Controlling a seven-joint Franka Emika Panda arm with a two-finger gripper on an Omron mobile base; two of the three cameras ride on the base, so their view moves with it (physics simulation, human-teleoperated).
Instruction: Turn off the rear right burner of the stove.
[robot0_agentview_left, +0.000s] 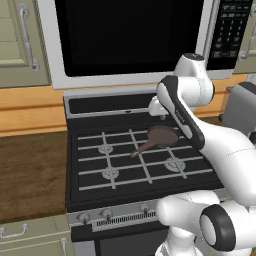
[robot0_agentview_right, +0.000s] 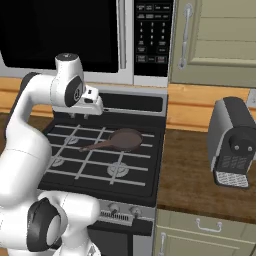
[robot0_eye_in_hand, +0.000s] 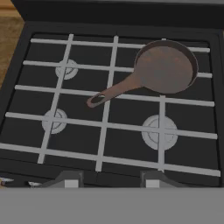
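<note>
Stove (robot0_agentview_left: 90, 172): skillet (robot0_eye_in_hand: 165, 68) sits over the rear right burner. Jaws are open. Advice: descend to the front knobs (robot0_agentview_left: 106, 213) and pick the right one.

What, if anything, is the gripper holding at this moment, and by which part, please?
Nothing is held. The gripper hangs open above the stove, its fingertips apart with only grate between them; the skillet sits untouched over the rear right burner.

A dark brown skillet (robot0_eye_in_hand: 165, 66) is seen upright, handle angled toward the grate centre. A white-framed microwave (robot0_agentview_left: 125, 37) is mounted above. A grey coffee machine (robot0_agentview_right: 233, 142) stands on the wooden counter (robot0_agentview_right: 195, 175), beneath beige cabinets (robot0_agentview_right: 220, 37).
</note>
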